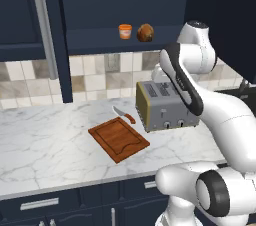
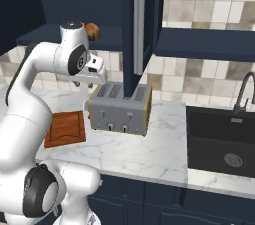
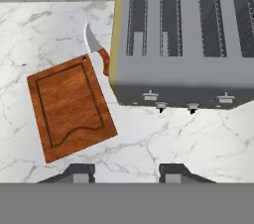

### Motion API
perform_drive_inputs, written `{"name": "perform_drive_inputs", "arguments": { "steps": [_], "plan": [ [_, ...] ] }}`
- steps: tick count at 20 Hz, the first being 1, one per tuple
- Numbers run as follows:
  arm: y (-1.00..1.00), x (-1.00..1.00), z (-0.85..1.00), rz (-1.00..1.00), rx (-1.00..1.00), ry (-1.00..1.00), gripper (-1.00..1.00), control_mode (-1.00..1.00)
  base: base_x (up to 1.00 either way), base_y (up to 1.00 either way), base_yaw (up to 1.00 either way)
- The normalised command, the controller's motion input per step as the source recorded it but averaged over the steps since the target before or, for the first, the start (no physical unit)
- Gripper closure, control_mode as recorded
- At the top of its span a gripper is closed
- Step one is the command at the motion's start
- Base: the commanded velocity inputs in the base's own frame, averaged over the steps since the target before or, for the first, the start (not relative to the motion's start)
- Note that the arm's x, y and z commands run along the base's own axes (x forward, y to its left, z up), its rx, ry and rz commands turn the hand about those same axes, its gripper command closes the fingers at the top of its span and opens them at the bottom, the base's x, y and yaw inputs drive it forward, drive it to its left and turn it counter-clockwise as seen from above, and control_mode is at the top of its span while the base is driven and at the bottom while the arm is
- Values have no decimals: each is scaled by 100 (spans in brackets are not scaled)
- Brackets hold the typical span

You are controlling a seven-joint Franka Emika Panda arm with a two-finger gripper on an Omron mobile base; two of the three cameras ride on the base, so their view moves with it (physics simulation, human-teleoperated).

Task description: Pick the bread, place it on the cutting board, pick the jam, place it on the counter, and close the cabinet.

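Note:
The bread [image 1: 145, 32] and the jam [image 1: 125, 31] stand side by side on the bottom shelf of the open cabinet [image 1: 22, 15], jam on the left. The bread [image 2: 91, 30] peeks out behind the arm in the right base view. On the counter [image 1: 45, 140] lies the cutting board [image 1: 119, 138] [image 2: 64, 128] [image 3: 69, 109], bare. My gripper [image 3: 126, 171] [image 2: 82, 83] hangs above the counter in front of the toaster, pointing down, open, with nothing between its fingers. It is well below the shelf.
A silver toaster [image 1: 162, 105] [image 3: 183, 44] stands right of the board, with a knife [image 1: 124, 114] [image 3: 96, 49] between them. The open cabinet door [image 2: 142, 30] juts out over the toaster. A dark sink [image 2: 224, 139] with a faucet [image 2: 244, 92] lies to the right.

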Motion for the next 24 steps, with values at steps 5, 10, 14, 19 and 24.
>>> {"name": "perform_drive_inputs", "arguments": {
  "steps": [5, 10, 14, 19, 24],
  "plan": [
    [0, -13, 0, 0, 0, -8, -100, -100, 0, 0, 0],
    [0, -18, 0, 1, -2, -20, -100, -100, 0, 0, 0],
    [0, -18, 0, 0, -6, -28, -100, -100, 0, 0, 0],
    [0, -13, 0, 0, -4, -29, -100, -100, 0, 0, 0],
    [0, -1, 6, 0, 0, -20, -100, -100, 0, 0, 0]
  ]
}}
